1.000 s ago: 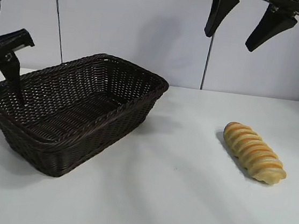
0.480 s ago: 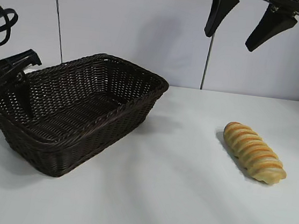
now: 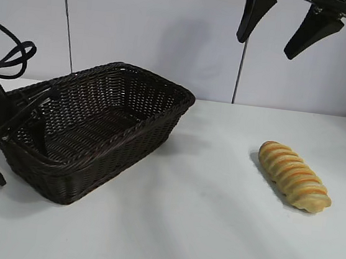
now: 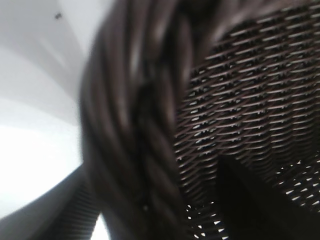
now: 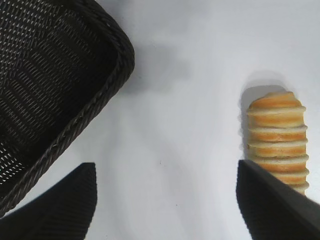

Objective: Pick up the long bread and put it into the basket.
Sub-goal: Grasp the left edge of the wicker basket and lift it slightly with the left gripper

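Note:
The long bread (image 3: 294,176), golden-tan with orange-brown stripes, lies on the white table at the right, well apart from the basket; it also shows in the right wrist view (image 5: 277,140). The dark brown wicker basket (image 3: 183,97) stands at the left and holds nothing. My left gripper (image 3: 16,161) straddles the basket's left rim (image 4: 145,125), open, with one finger (image 3: 39,142) inside and one outside. My right gripper (image 3: 267,46) hangs high above the table between basket and bread, open and empty (image 5: 165,200).
The white table top (image 3: 200,220) runs to a pale wall at the back. The basket's far right corner (image 5: 115,55) shows in the right wrist view.
My left gripper has come down and moved in over the basket's left rim, now with a finger on each side. The right gripper, the bread and the basket have not moved.

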You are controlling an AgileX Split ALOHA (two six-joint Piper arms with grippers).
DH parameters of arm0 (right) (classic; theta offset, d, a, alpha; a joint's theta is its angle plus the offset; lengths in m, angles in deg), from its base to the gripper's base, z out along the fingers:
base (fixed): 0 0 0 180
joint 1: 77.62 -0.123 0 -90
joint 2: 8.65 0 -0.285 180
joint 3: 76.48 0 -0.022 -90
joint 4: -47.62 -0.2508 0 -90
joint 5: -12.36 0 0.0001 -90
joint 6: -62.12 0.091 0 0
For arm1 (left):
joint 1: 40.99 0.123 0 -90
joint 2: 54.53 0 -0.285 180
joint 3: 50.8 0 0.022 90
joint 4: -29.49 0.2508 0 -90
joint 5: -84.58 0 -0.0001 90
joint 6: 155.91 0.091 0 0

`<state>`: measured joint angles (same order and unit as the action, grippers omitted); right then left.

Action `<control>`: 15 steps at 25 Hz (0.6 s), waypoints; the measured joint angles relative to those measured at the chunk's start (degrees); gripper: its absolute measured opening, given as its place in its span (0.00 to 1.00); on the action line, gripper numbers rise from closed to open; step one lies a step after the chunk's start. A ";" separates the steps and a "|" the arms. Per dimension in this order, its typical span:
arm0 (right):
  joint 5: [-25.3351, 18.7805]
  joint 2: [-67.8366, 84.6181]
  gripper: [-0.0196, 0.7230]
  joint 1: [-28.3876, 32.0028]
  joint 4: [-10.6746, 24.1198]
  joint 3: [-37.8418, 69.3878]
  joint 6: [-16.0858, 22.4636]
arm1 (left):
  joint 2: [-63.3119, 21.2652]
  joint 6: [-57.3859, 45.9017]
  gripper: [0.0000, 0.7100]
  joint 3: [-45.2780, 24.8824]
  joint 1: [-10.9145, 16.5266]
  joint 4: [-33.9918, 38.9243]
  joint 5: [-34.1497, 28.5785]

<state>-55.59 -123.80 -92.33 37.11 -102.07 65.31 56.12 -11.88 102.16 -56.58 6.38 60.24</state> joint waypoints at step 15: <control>0.00 0.00 0.78 0.00 0.00 0.00 0.00 | -0.49 -0.38 0.14 0.07 -0.06 -0.60 -2.32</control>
<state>-55.59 -123.80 -92.33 37.11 -102.07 65.31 55.63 -12.26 102.22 -56.64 5.78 57.93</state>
